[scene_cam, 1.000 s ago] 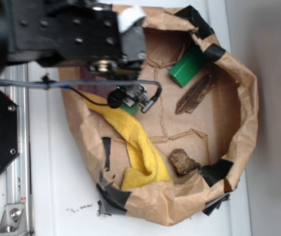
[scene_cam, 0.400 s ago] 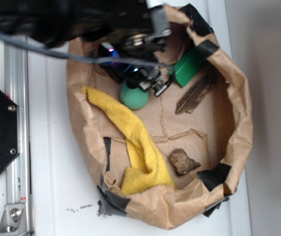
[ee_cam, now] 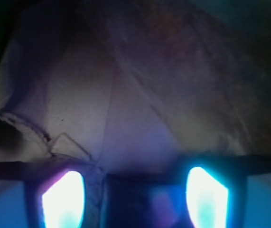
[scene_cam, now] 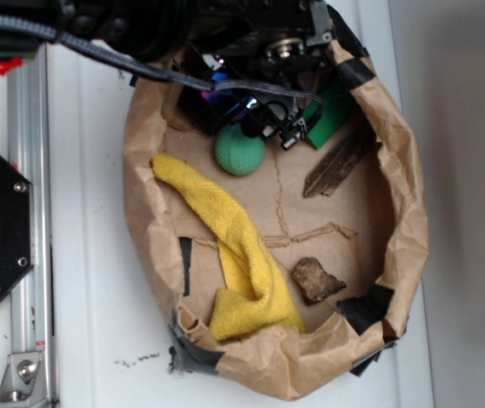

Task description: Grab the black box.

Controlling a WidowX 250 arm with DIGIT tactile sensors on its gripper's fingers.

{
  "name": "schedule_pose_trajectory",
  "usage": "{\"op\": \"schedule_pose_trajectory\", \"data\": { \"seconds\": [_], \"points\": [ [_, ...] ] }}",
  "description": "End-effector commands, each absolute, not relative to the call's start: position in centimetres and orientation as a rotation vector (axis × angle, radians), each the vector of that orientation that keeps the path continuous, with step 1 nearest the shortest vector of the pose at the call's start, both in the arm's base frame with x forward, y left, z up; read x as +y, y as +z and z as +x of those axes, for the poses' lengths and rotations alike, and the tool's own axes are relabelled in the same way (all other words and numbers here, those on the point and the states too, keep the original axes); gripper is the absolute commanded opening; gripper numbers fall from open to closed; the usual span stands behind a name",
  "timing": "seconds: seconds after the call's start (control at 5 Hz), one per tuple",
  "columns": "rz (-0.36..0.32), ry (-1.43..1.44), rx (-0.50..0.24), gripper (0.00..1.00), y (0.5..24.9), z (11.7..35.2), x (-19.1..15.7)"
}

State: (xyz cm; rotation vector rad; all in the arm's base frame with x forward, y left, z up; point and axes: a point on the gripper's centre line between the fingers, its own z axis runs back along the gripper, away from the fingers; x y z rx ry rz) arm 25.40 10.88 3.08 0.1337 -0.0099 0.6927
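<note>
Brown paper floor (ee_cam: 140, 109), black box (ee_cam: 140, 202) between glowing fingers (ee_cam: 61, 199)

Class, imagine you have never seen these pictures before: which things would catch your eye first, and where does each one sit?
The bright yellow cloth stands out first, draped along the near-left inside of the crumpled brown paper bag. Next is the green ball above it, just beside the robot's gripper at the bag's top. In the wrist view, two glowing blue-white fingers flank a dark block low in the frame.
</note>
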Motion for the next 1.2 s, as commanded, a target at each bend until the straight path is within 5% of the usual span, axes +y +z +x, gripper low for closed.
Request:
{"op": "schedule_pose_trajectory", "data": {
  "seconds": [0.0,0.2,0.4,0.8,1.0],
  "points": [
    [0.138,0.601,-0.11,0.0,7.8,25.1,10.3],
    [0.137,0.512,-0.265,0.0,12.7,25.9,7.1],
    [0.148,0.506,-0.287,0.0,14.8,25.4,6.5],
    [0.153,0.476,-0.288,0.0,14.7,25.7,6.1],
    [0.159,0.48,-0.23,1.0,12.9,25.1,6.5]
  ]
}}
